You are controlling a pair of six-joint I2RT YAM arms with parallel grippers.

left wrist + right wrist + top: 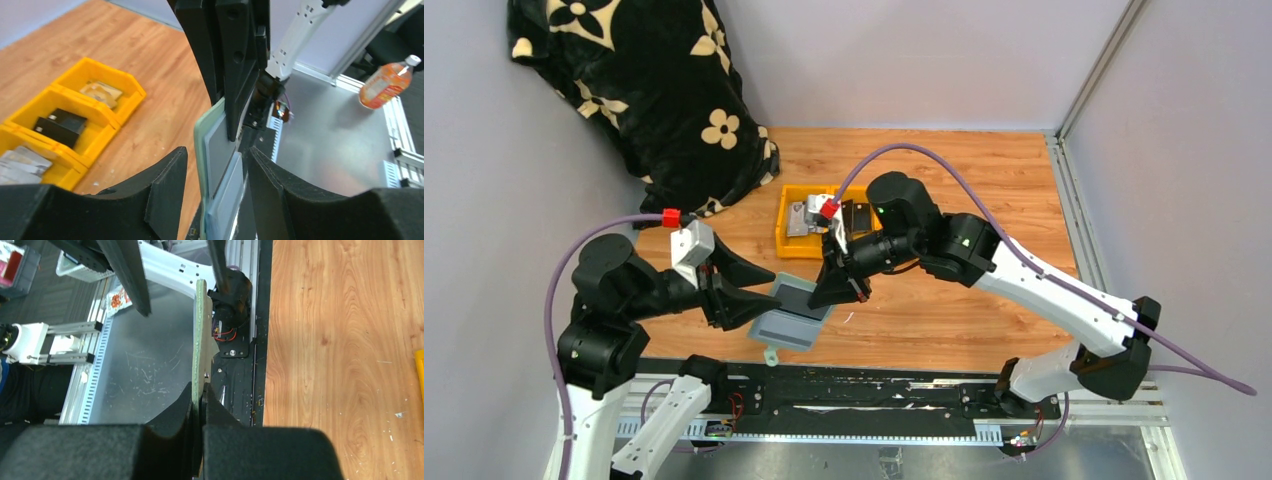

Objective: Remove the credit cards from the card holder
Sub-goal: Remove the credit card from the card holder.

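The grey-green card holder [792, 316] hangs unfolded high above the table, its small tab pointing down. My right gripper [838, 288] is shut on its upper right edge; the right wrist view shows the fingertips [200, 401] pinching the thin green flap [200, 325]. My left gripper [746, 296] stands open at the holder's left side. In the left wrist view the card holder [220, 150] stands edge-on between my left gripper's [216, 186] spread fingers, with a gap at the left finger. A paler blue-grey layer [226, 200] shows in the dark inner pockets; no credit cards show plainly.
Yellow bins [796, 240] holding small items sit behind the grippers, mid-table. A black floral cloth [644, 90] is heaped at the back left. A black rail [874, 385] runs along the near edge. An orange bottle [387, 80] lies beyond the table.
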